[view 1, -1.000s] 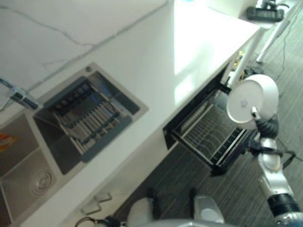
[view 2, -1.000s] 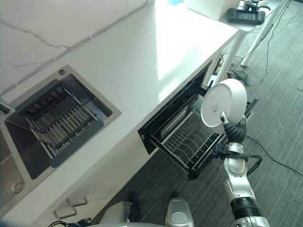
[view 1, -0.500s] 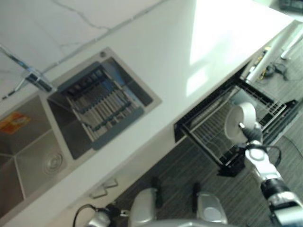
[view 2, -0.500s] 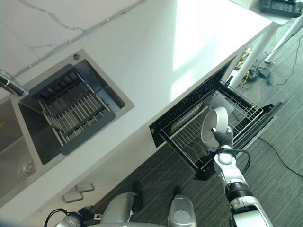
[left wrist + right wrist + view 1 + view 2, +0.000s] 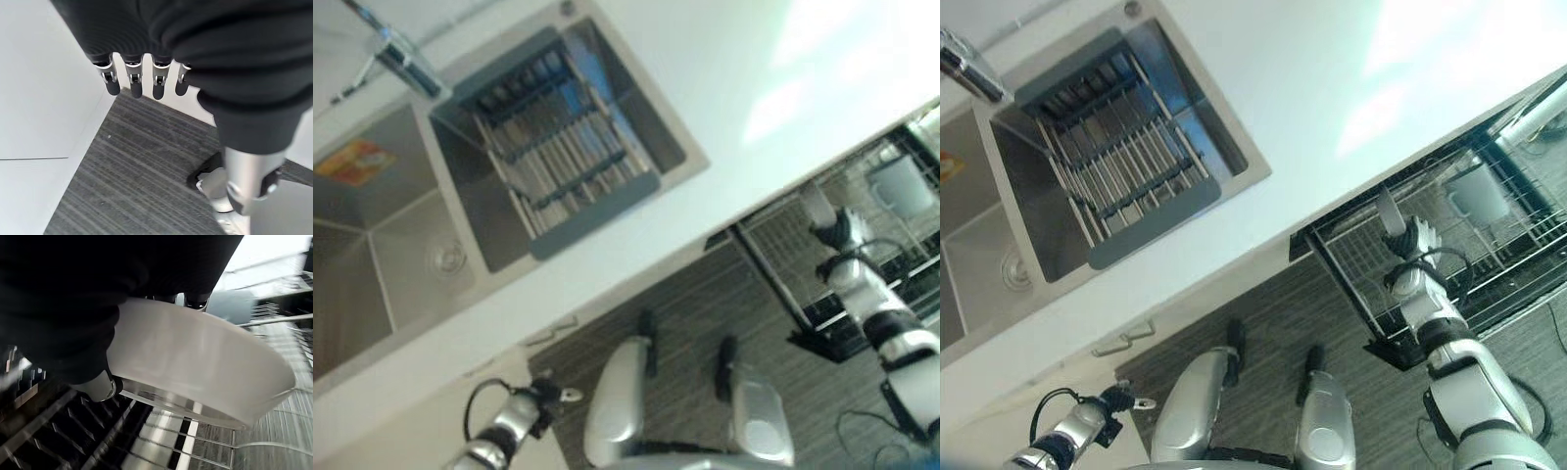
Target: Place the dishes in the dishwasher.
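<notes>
Gripping a white dish (image 5: 195, 367), my right hand (image 5: 1414, 238) is pinching it between the thumb (image 5: 100, 384) and the fingers behind it; the right wrist view is showing the dish's pale underside running across in front of the palm. I am seeing the dish edge-on from the head camera, standing nearly upright (image 5: 1389, 209) just above the hand and inside the pulled-out dishwasher rack (image 5: 1356, 257). Whether its lower rim is touching the rack wires, I cannot tell.

Taking the rack as landmark: it is projecting from under the white countertop (image 5: 1263, 88), with the wire grid showing beneath the dish in the right wrist view (image 5: 161, 440). A grey cup-like container (image 5: 1477, 194) is sitting deeper in the rack, well apart from the dish, on the side away from the sink. The dark dishwasher door (image 5: 1474, 308) is lying open below the rack's outer edge.

Moving away from the rack along the countertop, the steel sink (image 5: 431, 245) is lying well to the left, and a grey slatted drying rack (image 5: 563, 162) is spanning the basin nearest the dishwasher. A tap (image 5: 396, 49) is standing at the sink's far edge.

My left hand (image 5: 142, 81) is hanging far from the rack, low beside the cabinet front (image 5: 44, 93), its fingers straight and relaxed, holding nothing, over grey striped carpet (image 5: 137, 181).
</notes>
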Tool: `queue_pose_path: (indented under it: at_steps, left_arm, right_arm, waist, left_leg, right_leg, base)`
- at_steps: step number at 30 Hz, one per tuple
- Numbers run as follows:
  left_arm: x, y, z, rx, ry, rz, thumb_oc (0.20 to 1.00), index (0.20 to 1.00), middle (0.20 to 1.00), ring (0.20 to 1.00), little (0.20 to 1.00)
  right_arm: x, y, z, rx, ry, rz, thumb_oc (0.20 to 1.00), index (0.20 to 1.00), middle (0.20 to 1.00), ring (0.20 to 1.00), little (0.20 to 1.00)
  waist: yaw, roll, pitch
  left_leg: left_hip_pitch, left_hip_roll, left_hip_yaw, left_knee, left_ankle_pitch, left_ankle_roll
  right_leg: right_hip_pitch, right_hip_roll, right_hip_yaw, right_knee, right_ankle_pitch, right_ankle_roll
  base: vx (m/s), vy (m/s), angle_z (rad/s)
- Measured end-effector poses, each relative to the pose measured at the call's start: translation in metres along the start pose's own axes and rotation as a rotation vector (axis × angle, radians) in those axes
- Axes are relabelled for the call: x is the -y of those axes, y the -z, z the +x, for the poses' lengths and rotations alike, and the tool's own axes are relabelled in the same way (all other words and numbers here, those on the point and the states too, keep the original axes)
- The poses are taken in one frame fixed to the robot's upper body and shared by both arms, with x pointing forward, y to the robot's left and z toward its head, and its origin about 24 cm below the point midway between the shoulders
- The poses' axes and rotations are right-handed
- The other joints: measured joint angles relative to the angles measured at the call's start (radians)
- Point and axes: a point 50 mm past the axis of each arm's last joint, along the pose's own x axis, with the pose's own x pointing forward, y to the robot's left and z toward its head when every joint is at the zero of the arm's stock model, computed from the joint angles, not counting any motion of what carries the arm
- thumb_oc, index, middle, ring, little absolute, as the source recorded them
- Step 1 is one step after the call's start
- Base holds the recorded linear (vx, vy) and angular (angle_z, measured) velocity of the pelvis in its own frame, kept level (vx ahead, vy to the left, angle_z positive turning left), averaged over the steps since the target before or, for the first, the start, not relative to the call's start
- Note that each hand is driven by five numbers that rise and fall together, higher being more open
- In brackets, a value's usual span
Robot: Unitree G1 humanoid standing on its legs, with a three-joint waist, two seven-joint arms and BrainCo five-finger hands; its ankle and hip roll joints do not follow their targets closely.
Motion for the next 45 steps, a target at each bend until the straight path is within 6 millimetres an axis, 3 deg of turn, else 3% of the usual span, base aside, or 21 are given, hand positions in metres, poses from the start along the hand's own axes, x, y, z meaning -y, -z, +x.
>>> queue_pose_path:
  at_steps: [3,6,11,17,21,22,23,25,27,28,31,32,33,35,36,39,42,45]
  left_arm:
    - [-0.003,-0.017,0.002,0.042,-0.002,-0.01,1.0,1.0,1.0,1.0,1.0]
    - [-0.008,-0.029,0.003,0.075,-0.019,-0.048,1.0,1.0,1.0,1.0,1.0]
    - [-0.006,-0.037,0.003,0.106,-0.017,-0.091,1.0,1.0,1.0,1.0,1.0]
    - [-0.006,-0.042,0.002,0.143,-0.031,-0.132,1.0,1.0,1.0,1.0,1.0]
    - [-0.011,-0.05,0.001,0.176,-0.046,-0.166,1.0,1.0,1.0,1.0,1.0]
    - [-0.016,-0.053,0.0,0.192,-0.056,-0.164,1.0,1.0,1.0,1.0,1.0]
    - [-0.018,-0.056,-0.001,0.206,-0.061,-0.168,1.0,1.0,1.0,1.0,1.0]
    - [-0.018,-0.058,-0.002,0.21,-0.057,-0.199,1.0,1.0,1.0,1.0,1.0]
    - [-0.018,-0.057,-0.002,0.203,-0.057,-0.201,1.0,1.0,1.0,1.0,1.0]
    - [-0.018,-0.055,-0.002,0.199,-0.057,-0.206,1.0,1.0,1.0,1.0,1.0]
    - [-0.01,-0.055,-0.002,0.192,-0.048,-0.26,1.0,1.0,1.0,1.0,1.0]
    - [-0.001,-0.057,-0.002,0.189,-0.036,-0.286,1.0,1.0,1.0,1.0,1.0]
    - [0.006,-0.059,-0.003,0.197,-0.017,-0.314,1.0,1.0,1.0,1.0,1.0]
    - [0.016,-0.061,-0.003,0.193,-0.01,-0.356,1.0,1.0,1.0,1.0,1.0]
    - [0.018,-0.057,-0.002,0.168,-0.021,-0.366,1.0,1.0,1.0,1.0,1.0]
    - [0.027,-0.04,-0.002,0.119,-0.013,-0.384,1.0,1.0,1.0,1.0,1.0]
    - [0.039,-0.02,-0.003,0.052,-0.009,-0.43,1.0,1.0,1.0,1.0,1.0]
    - [0.046,-0.005,-0.005,0.008,-0.01,-0.44,1.0,1.0,1.0,1.0,1.0]
  right_arm:
    - [0.006,-0.004,0.005,-0.005,0.036,-0.065,0.2,0.2,0.2,0.2,0.2]
    - [-0.001,-0.01,0.002,0.042,0.086,-0.256,0.2,0.2,0.2,0.2,0.2]
    - [0.002,-0.025,0.005,0.032,0.21,-0.448,0.2,0.2,0.2,0.2,0.2]
    - [0.031,-0.022,0.015,0.073,0.314,-0.793,0.2,0.2,0.2,0.2,0.2]
    - [0.031,-0.015,0.012,0.027,0.3,-0.844,0.2,0.2,0.2,0.2,0.2]
    - [0.034,-0.015,0.013,0.013,0.316,-0.838,0.633,0.633,0.633,0.633,0.633]
    - [0.038,-0.011,0.014,-0.042,0.317,-0.783,1.0,1.0,1.0,1.0,1.0]
    - [0.038,0.01,0.013,-0.223,0.254,-0.527,1.0,1.0,1.0,1.0,1.0]
    - [0.017,0.028,0.003,-0.343,0.153,-0.293,1.0,1.0,1.0,1.0,1.0]
    - [0.017,0.031,0.003,-0.389,0.172,-0.174,1.0,1.0,1.0,1.0,1.0]
    - [0.012,0.014,0.004,-0.51,0.326,0.601,1.0,1.0,1.0,1.0,1.0]
    - [0.009,-0.002,0.002,-0.471,0.363,0.855,1.0,1.0,1.0,1.0,1.0]
    - [0.003,-0.019,0.0,-0.428,0.363,0.985,1.0,1.0,1.0,1.0,1.0]
    - [-0.006,-0.044,-0.012,-0.314,0.347,1.134,1.0,1.0,1.0,1.0,1.0]
    - [-0.015,-0.052,-0.028,-0.261,0.345,1.207,1.0,1.0,1.0,1.0,1.0]
    - [-0.029,-0.064,-0.061,-0.184,0.338,1.251,1.0,1.0,1.0,1.0,1.0]
    - [-0.039,-0.051,-0.088,-0.203,0.404,1.175,1.0,1.0,1.0,1.0,1.0]
    - [-0.038,-0.039,-0.102,-0.179,0.476,1.079,1.0,1.0,1.0,1.0,1.0]
  waist:
    - [0.009,-0.002,0.002]
    - [0.009,-0.003,0.002]
    - [0.019,-0.006,0.004]
    - [0.04,-0.007,0.004]
    - [0.041,-0.023,0.005]
    - [0.037,-0.032,0.004]
    - [0.035,-0.038,0.004]
    - [0.037,-0.038,0.004]
    - [0.035,-0.037,0.004]
    - [0.033,-0.036,0.004]
    - [0.007,-0.036,0.004]
    - [0.004,-0.036,0.004]
    - [-0.003,-0.034,0.003]
    - [-0.024,-0.029,0.003]
    - [-0.037,-0.028,0.003]
    - [-0.079,-0.018,-0.002]
    - [-0.126,-0.01,-0.006]
    - [-0.133,-0.008,-0.016]
  left_leg:
    - [-0.022,-0.013,-0.003,-0.002,0.01,0.012]
    - [-0.06,-0.019,-0.004,-0.004,0.026,0.017]
    - [-0.127,-0.025,-0.008,-0.004,0.048,0.022]
    - [-0.221,-0.028,-0.015,-0.023,0.084,0.024]
    - [-0.245,-0.029,-0.015,-0.023,0.09,0.025]
    - [-0.262,-0.029,-0.015,-0.025,0.093,0.025]
    - [-0.274,-0.033,-0.015,-0.033,0.103,0.029]
    - [-0.289,-0.046,-0.004,-0.051,0.117,0.032]
    - [-0.297,-0.047,-0.002,-0.052,0.119,0.033]
    - [-0.297,-0.049,-0.001,-0.053,0.119,0.033]
    - [-0.285,-0.048,0.007,-0.052,0.119,0.033]
    - [-0.263,-0.045,0.027,-0.06,0.118,0.034]
    - [-0.247,-0.046,0.043,-0.069,0.119,0.035]
    - [-0.216,-0.049,0.062,-0.073,0.115,0.04]
    - [-0.177,-0.051,0.075,-0.08,0.113,0.042]
    - [-0.101,-0.045,0.107,-0.094,0.1,0.054]
    - [-0.022,-0.044,0.111,-0.123,0.091,0.046]
    - [0.028,-0.026,0.112,-0.127,0.083,0.049]
  right_leg:
    - [-0.029,-0.01,0.002,0.019,-0.001,-0.001]
    - [-0.075,-0.016,0.005,0.03,0.001,0.001]
    - [-0.159,-0.026,0.007,0.072,0.002,0.001]
    - [-0.264,-0.029,0.004,0.085,0.011,-0.01]
    - [-0.296,-0.032,0.007,0.102,0.009,-0.014]
    - [-0.32,-0.035,0.008,0.112,0.002,-0.022]
    - [-0.339,-0.041,0.009,0.122,-0.002,-0.022]
    - [-0.372,-0.046,0.028,0.129,0.003,-0.015]
    - [-0.383,-0.051,0.03,0.139,0.01,-0.004]
    - [-0.386,-0.054,0.031,0.141,0.01,-0.004]
    - [-0.377,-0.058,0.039,0.133,0.012,-0.008]
    - [-0.365,-0.057,0.057,0.126,0.013,-0.01]
    - [-0.36,-0.057,0.071,0.121,0.016,-0.012]
    - [-0.34,-0.062,0.09,0.12,0.024,-0.002]
    - [-0.308,-0.065,0.099,0.113,0.024,-0.003]
    - [-0.23,-0.06,0.114,0.067,0.036,-0.004]
    - [-0.14,-0.054,0.115,0.016,0.055,0.002]
    - [-0.08,-0.035,0.114,-0.018,0.066,0.002]
  base:
    - [-0.12,0.005,0.06]
    - [-0.09,0.005,0.03]
    - [-0.07,0.027,0.04]
    - [-0.06,-0.005,0.04]
    - [0.01,-0.009,0.01]
    - [0.03,-0.003,0.05]
    - [-0.04,0.023,0.05]
    - [-0.03,0.029,0.0]
    - [-0.02,0.07,0.0]
    - [-0.02,0.103,0.0]
    - [-0.02,0.147,-0.09]
    - [-0.02,0.154,-0.31]
    - [-0.02,0.17,-0.34]
    - [-0.04,0.211,-0.22]
    - [-0.07,0.222,-0.19]
    - [-0.02,0.117,-0.23]
    - [0.02,0.005,-0.12]
    - [0.06,-0.017,-0.11]
